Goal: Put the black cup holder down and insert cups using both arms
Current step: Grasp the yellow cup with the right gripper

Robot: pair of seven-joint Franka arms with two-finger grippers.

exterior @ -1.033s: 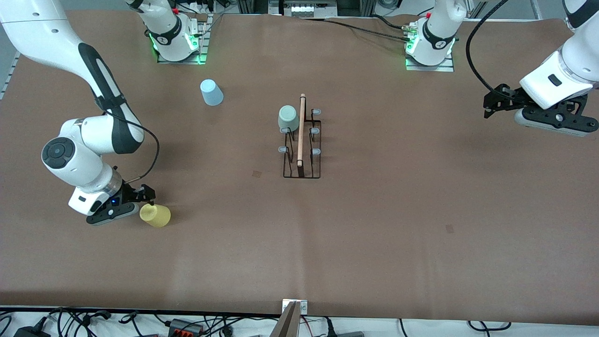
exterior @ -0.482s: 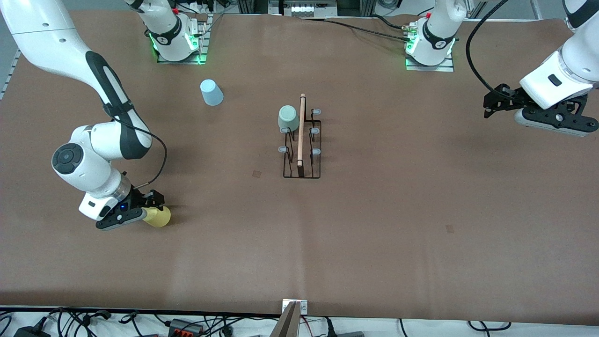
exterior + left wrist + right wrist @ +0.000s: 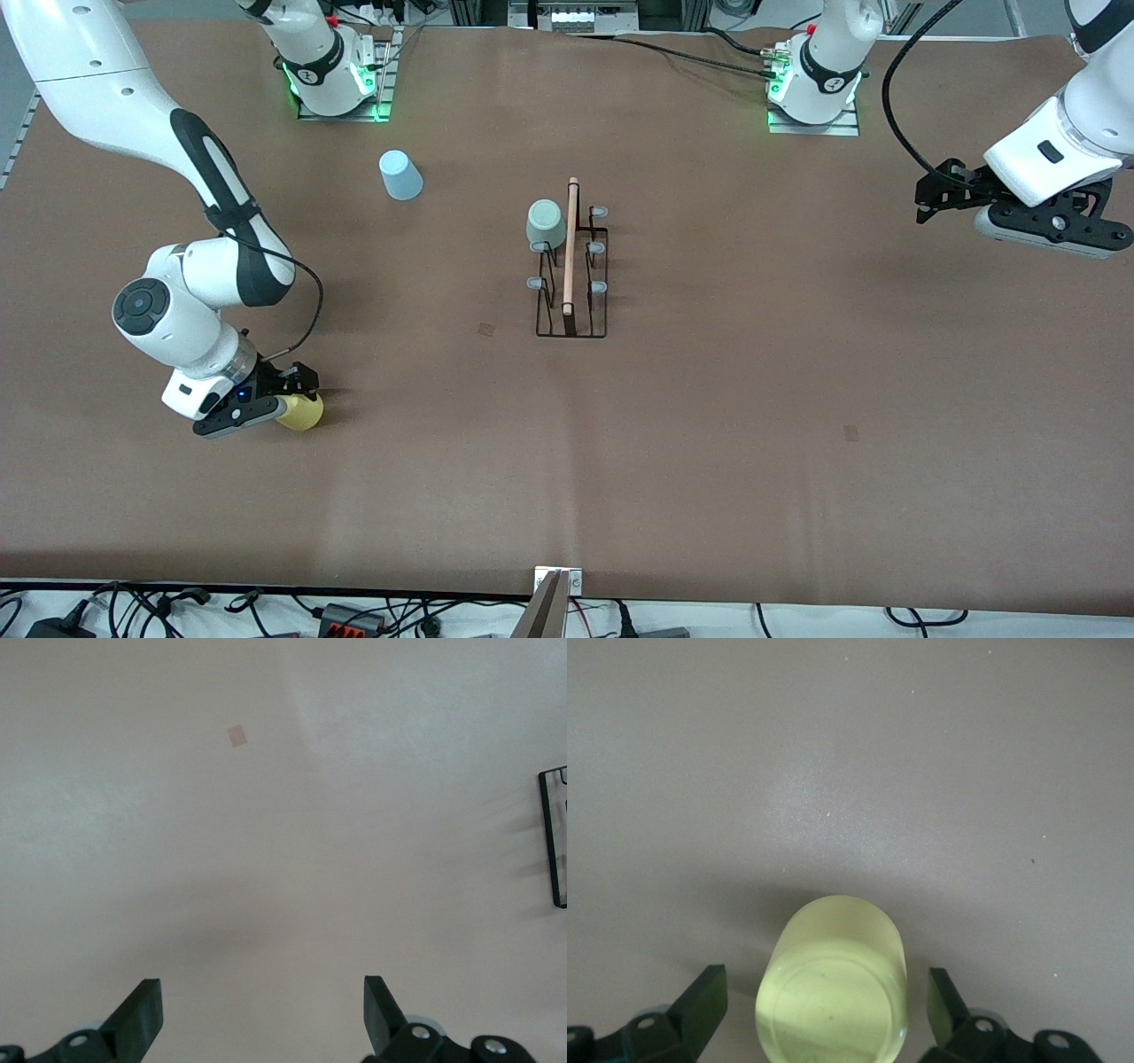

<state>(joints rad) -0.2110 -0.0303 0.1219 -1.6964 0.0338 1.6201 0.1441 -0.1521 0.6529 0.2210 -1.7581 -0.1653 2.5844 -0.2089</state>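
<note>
Your right gripper (image 3: 824, 1010) straddles the small yellow tapered cup (image 3: 831, 983) near the table's right-arm edge, fingers spread — your left gripper (image 3: 261, 1010) waits, fingers spread.

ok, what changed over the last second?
The right gripper has advanced toward the yellow cup standing upside down, so the cup now sits between its open fingers, not yet gripped. The cup itself barely shifted. The left gripper stayed waiting, open, over the left arm's end of the table. The black cup holder, green cup and blue cup are unchanged.
</note>
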